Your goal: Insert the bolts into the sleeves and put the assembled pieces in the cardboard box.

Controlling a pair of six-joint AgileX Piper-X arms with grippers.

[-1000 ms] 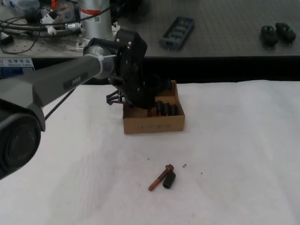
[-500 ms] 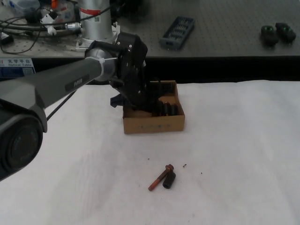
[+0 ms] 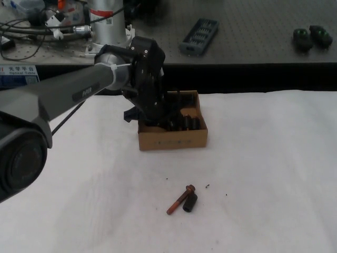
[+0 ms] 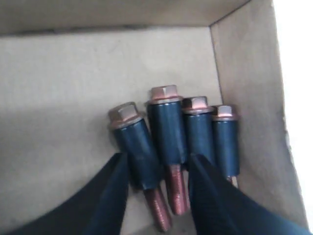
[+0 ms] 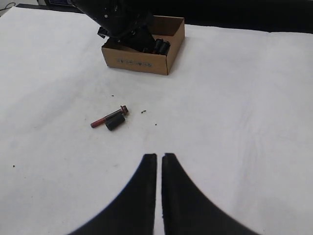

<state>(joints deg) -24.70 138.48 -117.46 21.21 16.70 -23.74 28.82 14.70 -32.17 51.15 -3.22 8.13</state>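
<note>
While my left tool point(image 4: 157, 160) stands partly open, gripping nothing, over the assembled pieces point(image 4: 168, 132) in the cardboard box point(image 3: 174, 141) and my right tool point(image 5: 159, 157) is closed on nothing, I'd pinch the stiff, roll-prone loose bolt point(image 3: 177, 203), lying against its sleeve point(image 3: 190, 202) in front of the box, mid-shank.

A: What does your left arm point(image 3: 79, 92) look like?
B: A grey tube with a small white marking, ending in a black wrist housing point(image 3: 147, 68) dotted with pale screws. A black cable point(image 3: 66, 120) runs beneath.
A: And the fingers?
B: My left fingers point(image 4: 110, 196) and right fingers point(image 5: 142, 196) are smooth, black, curved blades.
</note>
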